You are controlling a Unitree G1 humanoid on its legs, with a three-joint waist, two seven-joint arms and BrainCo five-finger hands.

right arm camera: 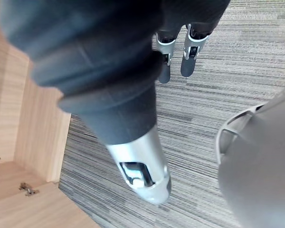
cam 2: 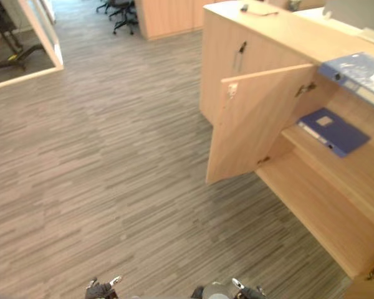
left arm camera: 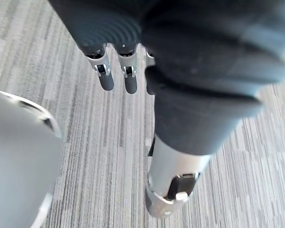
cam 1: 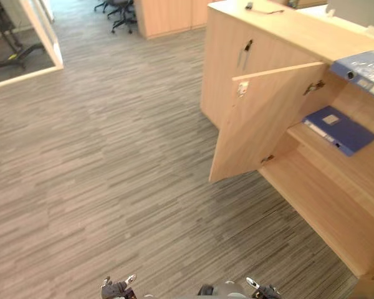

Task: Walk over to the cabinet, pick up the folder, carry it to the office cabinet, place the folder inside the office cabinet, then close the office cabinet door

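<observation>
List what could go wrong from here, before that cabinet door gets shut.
1. The dark blue flat folder lies skewed on the wooden shelf, one corner near the front edge; the closing light wooden door might catch it.
2. The left hand and right hand hang low and open, apart from the door; a misjudged approach could bump its jutting edge.
3. The pale blue binder sits at the cabinet top's edge and could be knocked off.
</observation>
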